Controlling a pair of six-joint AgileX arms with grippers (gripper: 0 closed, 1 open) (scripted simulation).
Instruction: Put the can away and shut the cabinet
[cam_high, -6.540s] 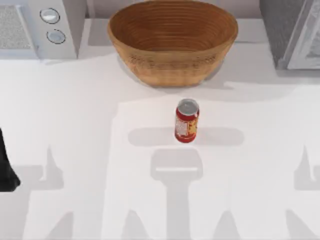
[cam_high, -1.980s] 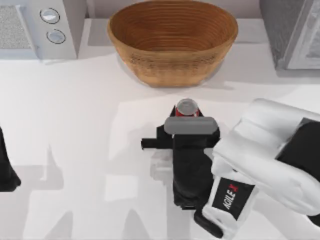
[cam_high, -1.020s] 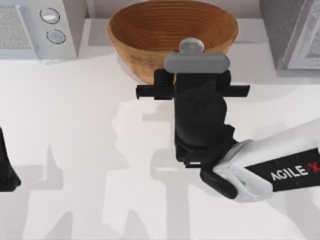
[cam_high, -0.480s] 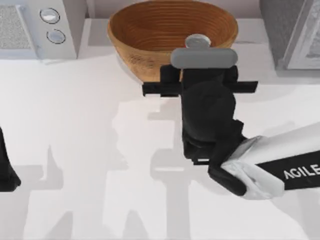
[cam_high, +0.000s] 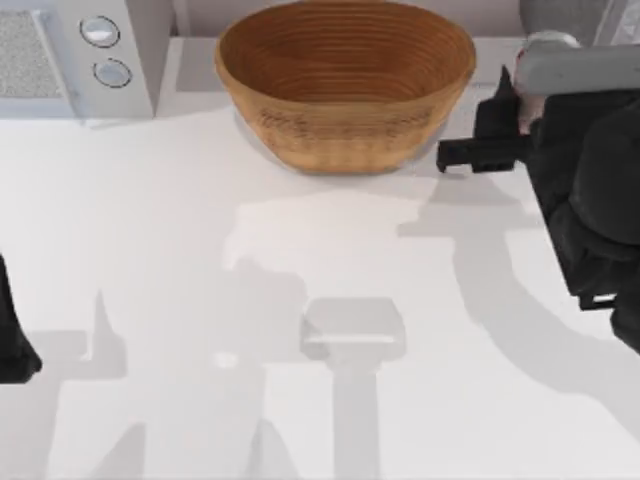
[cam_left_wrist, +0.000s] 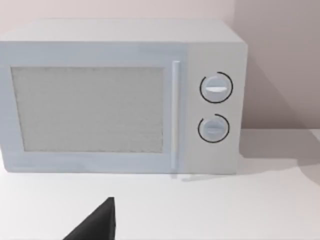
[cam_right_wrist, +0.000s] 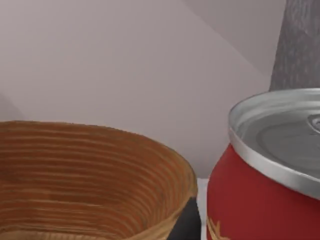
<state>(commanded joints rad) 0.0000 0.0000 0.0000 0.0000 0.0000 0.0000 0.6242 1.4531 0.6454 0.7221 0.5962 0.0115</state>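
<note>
one arm was at work: the right gripper (cam_high: 535, 95) held the can (cam_right_wrist: 260, 170) upright, aloft at the table's far right, just beside the woven basket (cam_high: 345, 85). the grey cabinet (cam_high: 580, 15) lay immediately beyond it, so the right arm was nearer. the left gripper (cam_high: 12, 340) sat parked at the left edge.
</note>
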